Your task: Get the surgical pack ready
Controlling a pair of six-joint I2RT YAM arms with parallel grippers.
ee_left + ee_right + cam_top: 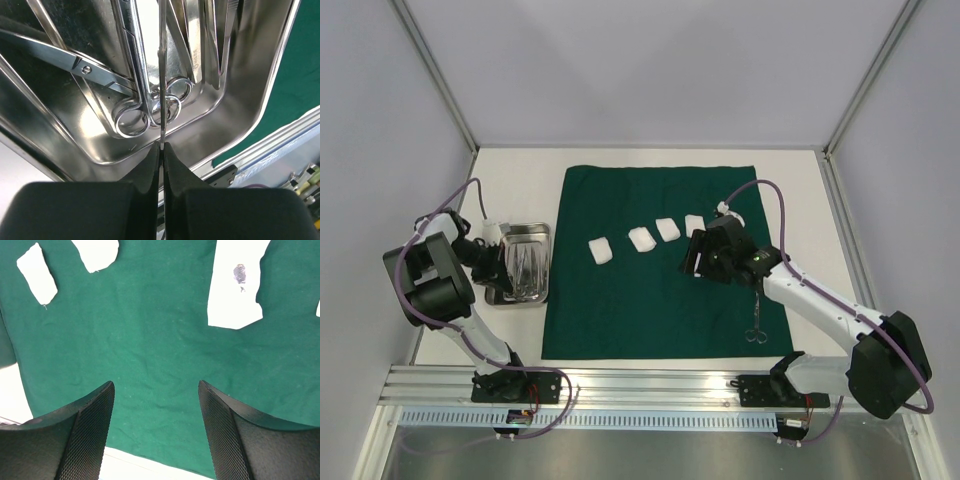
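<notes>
My two grippers, working around the green drape [650, 300].
My left gripper [161, 150] is pinched on a slim metal instrument [162, 75] over the steel tray [240, 115], just left of the drape. My right gripper [155, 385] hangs wide above the drape, near four white gauze pads [642, 238]; scissors [756, 330] lie by its near edge.

Near half of cloth [640, 310] bare and passable, four pads [642, 238] in a row across its middle, scissors [756, 333] at near right edge, tray [235, 120] left of cloth crowded with instruments [150, 100], left gripper [161, 147] clamped on a thin instrument [161, 60] there.
</notes>
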